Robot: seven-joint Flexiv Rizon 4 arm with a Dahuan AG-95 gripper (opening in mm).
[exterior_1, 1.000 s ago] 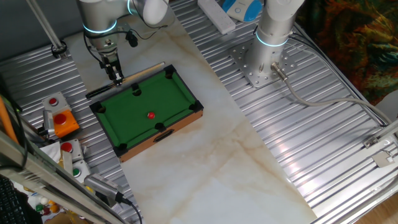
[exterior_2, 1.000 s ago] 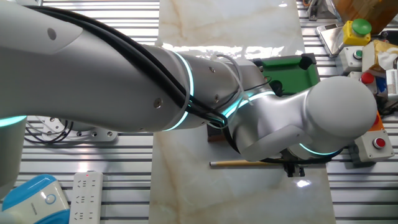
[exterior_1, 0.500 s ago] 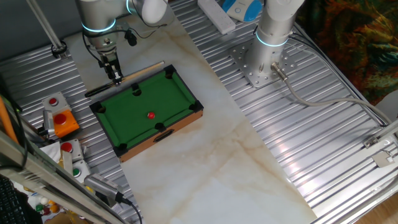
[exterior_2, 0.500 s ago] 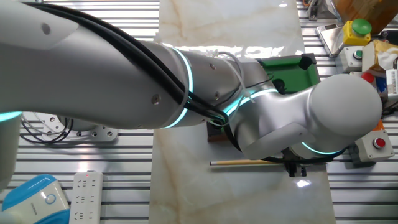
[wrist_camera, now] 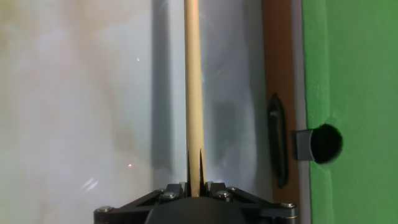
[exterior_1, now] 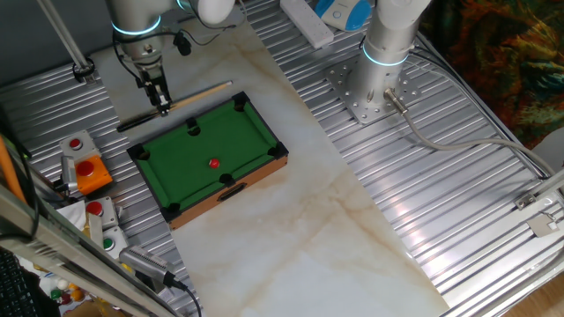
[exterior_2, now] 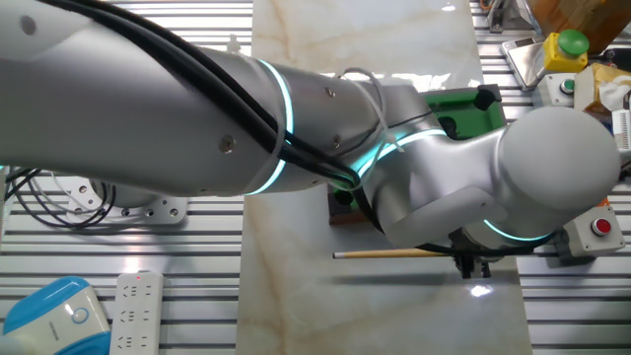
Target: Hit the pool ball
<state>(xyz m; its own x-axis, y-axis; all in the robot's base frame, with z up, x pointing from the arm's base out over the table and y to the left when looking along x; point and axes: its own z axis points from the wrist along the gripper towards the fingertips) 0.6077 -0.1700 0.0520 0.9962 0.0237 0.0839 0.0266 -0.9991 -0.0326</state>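
At far left, the pincer gripped a wooden cue just beyond the toy pool table. Rightward, the pool ball sat mid-felt, well apart from the cue.

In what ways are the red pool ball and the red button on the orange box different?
The pool ball is a tiny glossy sphere; the red button is wider and flat-topped. The pool ball lies loose on the green felt of the pool table, while the red button sits fixed in its orange box on the ribbed metal beside the pool table. Both are red.
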